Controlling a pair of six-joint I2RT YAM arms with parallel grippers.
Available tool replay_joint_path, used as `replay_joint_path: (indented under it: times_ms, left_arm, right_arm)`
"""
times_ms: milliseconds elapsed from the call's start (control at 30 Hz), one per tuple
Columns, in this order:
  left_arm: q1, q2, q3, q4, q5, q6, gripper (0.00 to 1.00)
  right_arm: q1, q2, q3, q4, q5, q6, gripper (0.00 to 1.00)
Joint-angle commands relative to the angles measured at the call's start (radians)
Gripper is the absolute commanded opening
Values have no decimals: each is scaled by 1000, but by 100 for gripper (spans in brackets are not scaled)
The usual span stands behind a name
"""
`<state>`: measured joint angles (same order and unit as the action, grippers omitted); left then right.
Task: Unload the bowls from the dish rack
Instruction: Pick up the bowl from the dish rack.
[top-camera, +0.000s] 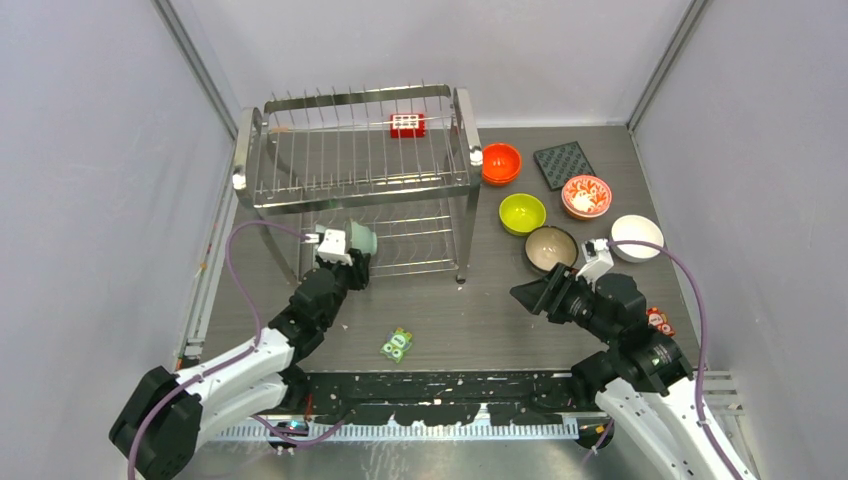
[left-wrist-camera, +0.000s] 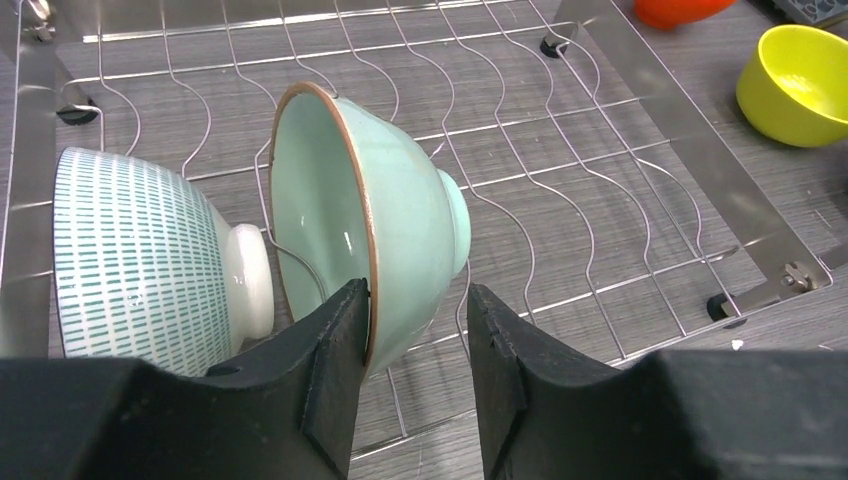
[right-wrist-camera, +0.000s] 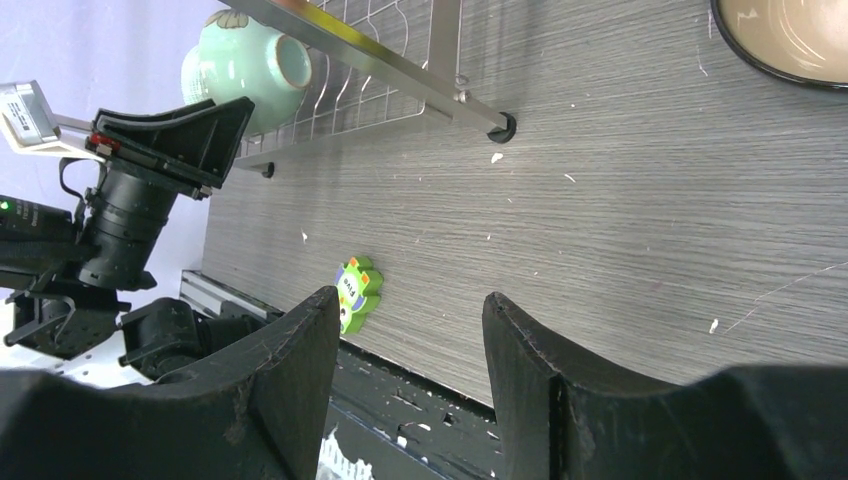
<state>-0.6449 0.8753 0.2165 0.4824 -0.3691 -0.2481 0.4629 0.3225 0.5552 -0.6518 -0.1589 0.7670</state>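
Left wrist view: left end effector (left-wrist-camera: 415, 300) half open, straddling the rim of the pale green bowl (left-wrist-camera: 390, 210), seemingly not clamped. Bowl on edge in dish rack (left-wrist-camera: 650, 120) lower tier, just beside dash-patterned bowl (left-wrist-camera: 130, 260). Yellow-green bowl (left-wrist-camera: 795, 85) on desk (left-wrist-camera: 780, 330) beyond. Right end effector (right-wrist-camera: 410, 320) open, empty.

small green toy block (right-wrist-camera: 357, 293), lettered "Five"

White links (top-camera: 240, 362), purple cables (top-camera: 229, 265), black left hand (left-wrist-camera: 415, 292) (right hand (right-wrist-camera: 410, 300) too)
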Motion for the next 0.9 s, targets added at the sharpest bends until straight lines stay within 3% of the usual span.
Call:
replay_joint_path:
  times_ms: [0,167,267,533,867]
  left_arm:
    - [10,11,-3,102,32,5,41]
    - [15,18,-2,108,49,2,30]
    - [17,22,-3,110,54,0,17]
    - [17,33,-18,146,64,-16,1]
    - [16,-3,-3,189,149,-38,0]
  right_arm:
    - [6,-13,-4,35,-8,9,59]
    - [6,-18,-20,64,0,21,59]
    - [6,-27,-29,83,3,32,59]
    - [6,-17,-38,103,23,32,59]
    - [6,-4,-32,115,45,32,59]
